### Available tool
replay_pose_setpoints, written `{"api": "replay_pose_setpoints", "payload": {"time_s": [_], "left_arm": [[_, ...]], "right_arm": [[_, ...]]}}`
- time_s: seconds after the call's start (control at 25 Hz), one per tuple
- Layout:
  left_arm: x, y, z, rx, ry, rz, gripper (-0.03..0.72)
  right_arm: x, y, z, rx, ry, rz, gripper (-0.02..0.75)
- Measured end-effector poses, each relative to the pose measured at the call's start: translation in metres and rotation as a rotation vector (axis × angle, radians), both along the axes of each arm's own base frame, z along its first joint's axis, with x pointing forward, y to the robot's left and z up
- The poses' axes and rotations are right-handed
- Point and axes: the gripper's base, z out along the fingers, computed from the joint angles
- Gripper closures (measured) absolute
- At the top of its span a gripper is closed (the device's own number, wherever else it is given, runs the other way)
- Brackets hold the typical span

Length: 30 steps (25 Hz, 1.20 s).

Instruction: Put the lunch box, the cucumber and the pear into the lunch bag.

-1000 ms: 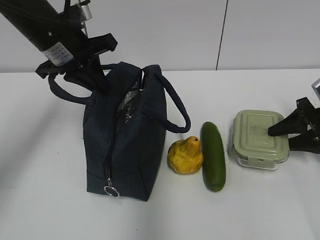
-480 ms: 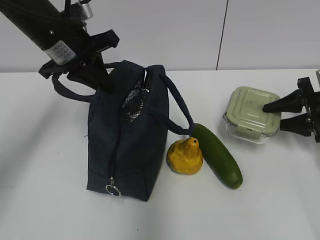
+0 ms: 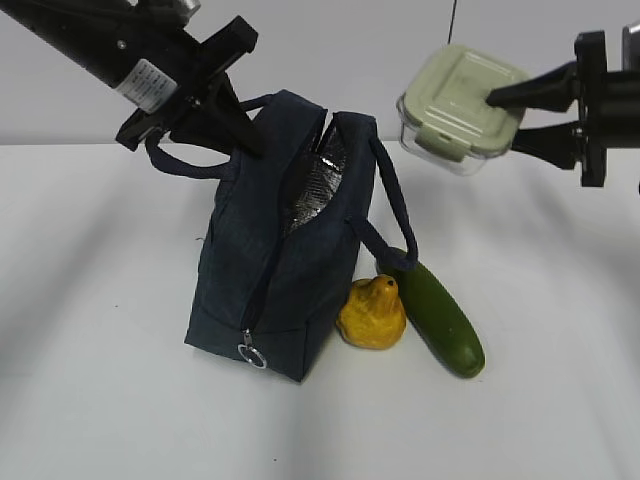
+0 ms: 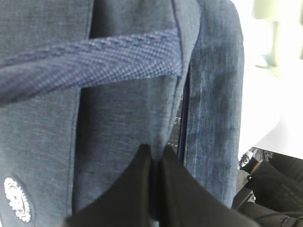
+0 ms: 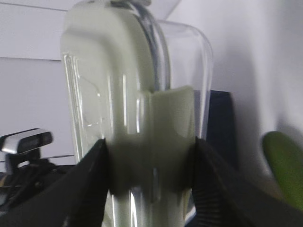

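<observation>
The navy lunch bag (image 3: 270,270) stands tilted on the white table, its top zipper open and silver lining showing. My left gripper (image 3: 245,135) is shut on the bag's fabric by the left edge of the opening; in the left wrist view (image 4: 156,151) the jaws pinch the cloth. My right gripper (image 3: 500,120) is shut on the lunch box (image 3: 460,95), held in the air to the upper right of the bag; the box fills the right wrist view (image 5: 137,109). The pear (image 3: 371,312) and the cucumber (image 3: 435,315) lie on the table against the bag's right side.
The bag's two handles (image 3: 390,210) loop out to the left and right. A metal ring pull (image 3: 252,352) hangs at the bag's near end. A white wall stands behind the table (image 3: 100,400).
My right gripper has lifted the lunch box off the table and carried it up and left toward the bag. My left gripper has pulled the bag's edge up and right, tilting the bag and widening the opening.
</observation>
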Motion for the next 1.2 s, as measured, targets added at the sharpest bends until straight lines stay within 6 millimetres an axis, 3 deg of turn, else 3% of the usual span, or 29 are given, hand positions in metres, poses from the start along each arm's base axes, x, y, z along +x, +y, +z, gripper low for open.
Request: {"api": "replay_pose_setpoints", "payload": {"time_s": [0.2, 0.36, 0.52, 0.68, 1.2], "left_arm": [[0.000, 0.000, 0.000, 0.000, 0.000, 0.000, 0.681], [0.000, 0.000, 0.000, 0.000, 0.000, 0.000, 0.681], [0.000, 0.000, 0.000, 0.000, 0.000, 0.000, 0.681], [0.000, 0.000, 0.000, 0.000, -0.001, 0.001, 0.681], [0.000, -0.002, 0.001, -0.022, -0.001, -0.004, 0.681]], "right_arm": [[-0.008, 0.039, 0.048, 0.083, -0.121, 0.053, 0.382], [-0.011, 0.070, 0.063, 0.103, -0.159, 0.133, 0.382], [-0.017, 0.093, 0.061, 0.082, -0.152, 0.215, 0.382], [-0.023, 0.102, 0.054, 0.016, -0.120, 0.284, 0.382], [-0.029, 0.096, 0.028, -0.237, 0.082, 0.300, 0.382]]}}
